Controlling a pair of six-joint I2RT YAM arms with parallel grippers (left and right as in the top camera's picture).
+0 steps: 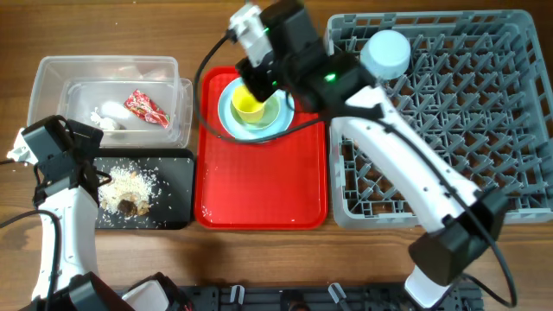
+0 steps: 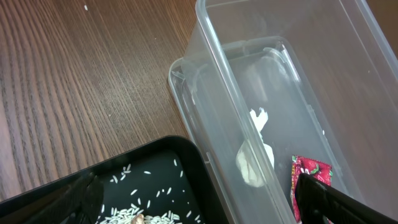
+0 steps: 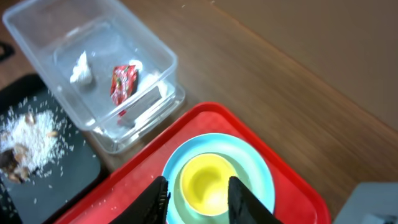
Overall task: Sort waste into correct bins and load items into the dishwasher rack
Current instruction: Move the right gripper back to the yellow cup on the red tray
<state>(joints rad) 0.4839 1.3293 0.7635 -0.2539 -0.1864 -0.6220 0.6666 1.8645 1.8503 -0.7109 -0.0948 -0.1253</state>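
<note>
While the right gripper [image 3: 200, 196] hangs over the red tray [image 1: 259, 190], its fingers are still well above the cup [image 3: 208, 183]. The cup sits nested in a bowl [image 1: 270, 115] on the plate [image 3: 258, 177]. The fingers neither press the cup nor bracket it yet. The left gripper [image 2: 193, 200] is spread wide and empty above the corner where the black tray [image 1: 173, 173] meets the tub [image 1: 52, 73]. The rack [image 1: 484, 104] holds a white cup.

As I judge it, the cup's wall is smooth and round, so a shallow or off-centre pinch could let it slip or tip on the lift. If it fits snugly, the bowl could also come up with it and then drop.

In the overhead view the arm covers the fingertips, but only that view shows the whole rack. The right wrist view shows the fingers above the cup, with the wrapper [image 3: 122, 83] and tissue [image 3: 81, 70] lying apart in the tub. The left wrist view shows the tub's rim just beside the black tray's edge.
</note>
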